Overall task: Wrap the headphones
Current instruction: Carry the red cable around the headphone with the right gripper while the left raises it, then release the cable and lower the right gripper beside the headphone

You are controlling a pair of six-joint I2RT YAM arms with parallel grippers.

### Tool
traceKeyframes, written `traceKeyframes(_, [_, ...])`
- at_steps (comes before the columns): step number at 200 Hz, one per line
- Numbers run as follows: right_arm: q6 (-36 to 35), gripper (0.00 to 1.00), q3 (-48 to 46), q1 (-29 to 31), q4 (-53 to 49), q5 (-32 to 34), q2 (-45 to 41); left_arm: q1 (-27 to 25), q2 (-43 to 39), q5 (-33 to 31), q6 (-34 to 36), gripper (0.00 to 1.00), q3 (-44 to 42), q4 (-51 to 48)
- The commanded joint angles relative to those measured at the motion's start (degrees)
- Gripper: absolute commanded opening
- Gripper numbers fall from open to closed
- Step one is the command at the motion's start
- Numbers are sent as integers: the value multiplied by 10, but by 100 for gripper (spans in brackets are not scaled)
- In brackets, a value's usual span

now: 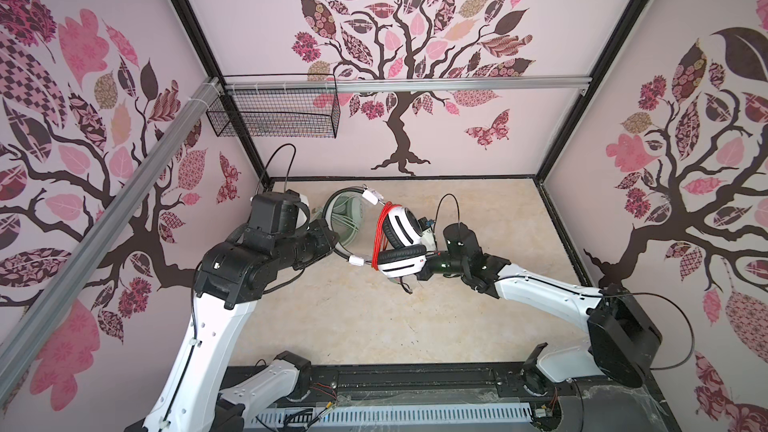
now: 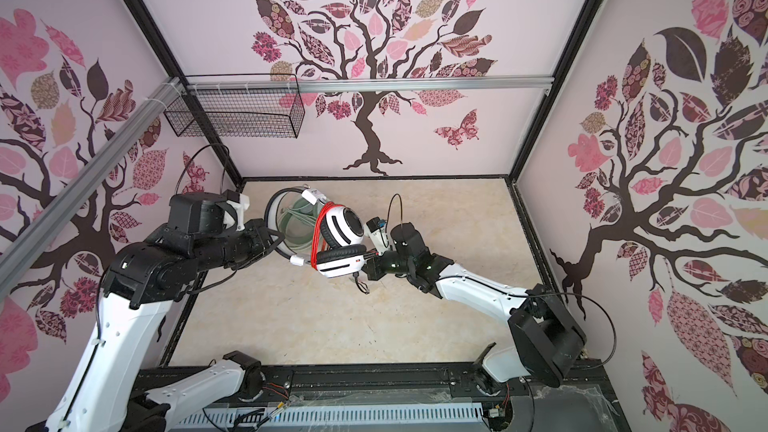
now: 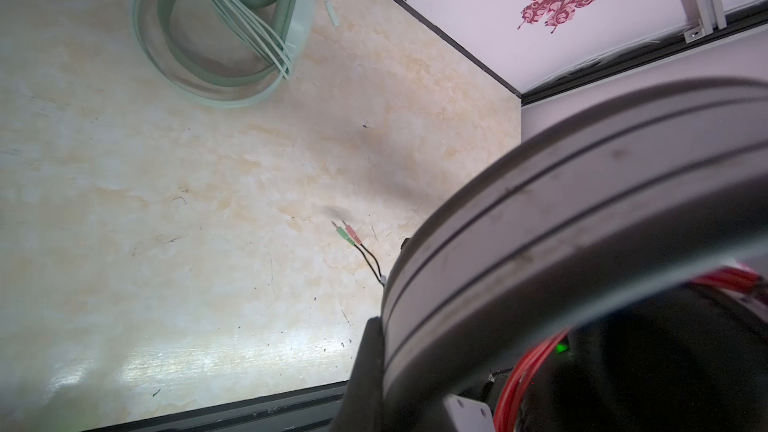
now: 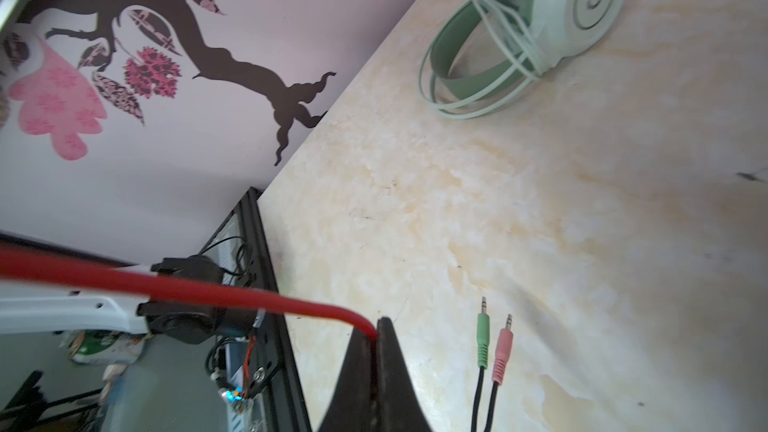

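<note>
Marbled tabletop (image 1: pixel 374 317), tree-decal walls. White headphones (image 1: pixel 401 228) held aloft over table middle, between both arms. Left gripper (image 1: pixel 334 243) clamped on their band. Right gripper (image 4: pixel 376 328) pinched tight on red cord (image 4: pixel 208 288); cord loops round band in several turns. Green and pink plugs (image 4: pixel 492 342) at end of black leads. Mint headphones (image 4: pixel 582 6) lie on table behind, own cord wound round them.

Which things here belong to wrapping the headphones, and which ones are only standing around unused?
For the job: white-and-black headphones, red cord, its two plugs, mint-green headphones with wound cord.
Not part of it: wire basket, aluminium rail on the wall.
</note>
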Motion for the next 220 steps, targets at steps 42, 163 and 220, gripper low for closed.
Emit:
traceKeyframes(42, [64,32,-25,5,152,-87,11,-2,-16,52,-25,0,49,57])
traceKeyframes(163, [-3,63,-88,13,154,48,5,-2,-11,51,-21,0,86,41])
traceKeyframes(220, [15,72,-107,13,127,197,-31,-2,-13,57,-24,0,86,43])
